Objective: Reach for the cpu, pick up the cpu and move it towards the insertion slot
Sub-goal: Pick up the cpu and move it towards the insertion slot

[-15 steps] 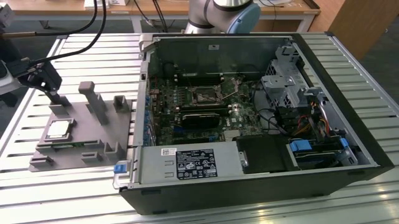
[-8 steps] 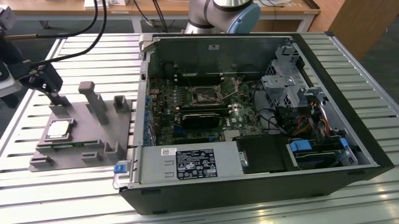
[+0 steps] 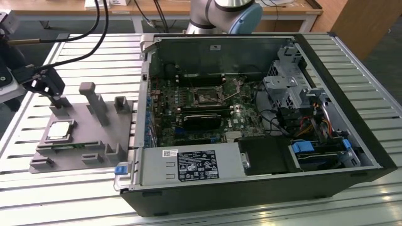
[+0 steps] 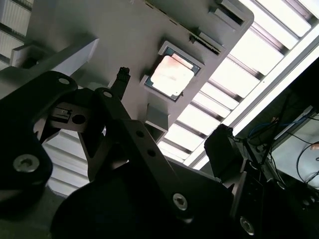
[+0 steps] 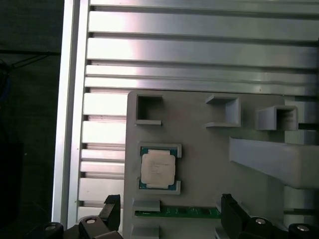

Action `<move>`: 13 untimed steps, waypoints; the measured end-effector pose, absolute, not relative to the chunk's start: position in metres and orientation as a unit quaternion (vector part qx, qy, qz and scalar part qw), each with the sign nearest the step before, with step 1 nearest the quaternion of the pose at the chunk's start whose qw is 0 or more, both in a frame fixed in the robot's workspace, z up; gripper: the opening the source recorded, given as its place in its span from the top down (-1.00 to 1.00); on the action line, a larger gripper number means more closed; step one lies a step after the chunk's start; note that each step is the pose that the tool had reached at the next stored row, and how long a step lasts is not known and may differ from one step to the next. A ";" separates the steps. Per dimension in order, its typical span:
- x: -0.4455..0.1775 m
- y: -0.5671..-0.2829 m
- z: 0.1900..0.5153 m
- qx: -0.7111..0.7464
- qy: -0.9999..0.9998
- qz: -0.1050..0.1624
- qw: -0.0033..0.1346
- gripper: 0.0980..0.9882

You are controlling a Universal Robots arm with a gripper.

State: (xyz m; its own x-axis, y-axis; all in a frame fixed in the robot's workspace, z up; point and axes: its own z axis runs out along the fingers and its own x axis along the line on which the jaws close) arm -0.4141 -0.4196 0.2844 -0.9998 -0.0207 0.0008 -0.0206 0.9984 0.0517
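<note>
Cpu (image 5: 158, 168) on grey fixture (image 5: 209, 164); gripper (image 5: 169, 200) empty.
Cpu is seated flat in a fixture recess. Gripper is held over the fixture, fingers spread apart. Insertion slot (image 3: 205, 96) is housed well aside of the fixture, inside the open case (image 3: 251, 190).

Looked down from afar in the exterior view, sat close in both wrist views, shared the cpu (image 5: 157, 169).
</note>
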 end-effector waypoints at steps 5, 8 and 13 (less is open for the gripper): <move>-0.414 -0.420 0.277 0.010 -1.000 -0.026 0.001 -0.75; -0.414 -0.420 0.272 0.010 -1.000 -0.026 0.001 -0.75; -0.414 -0.419 0.266 0.010 -1.000 -0.024 0.001 -0.75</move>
State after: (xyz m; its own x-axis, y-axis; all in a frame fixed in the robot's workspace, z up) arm -0.4141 -0.4194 0.2657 -0.9998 -0.0190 0.0010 -0.0190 0.9986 0.0490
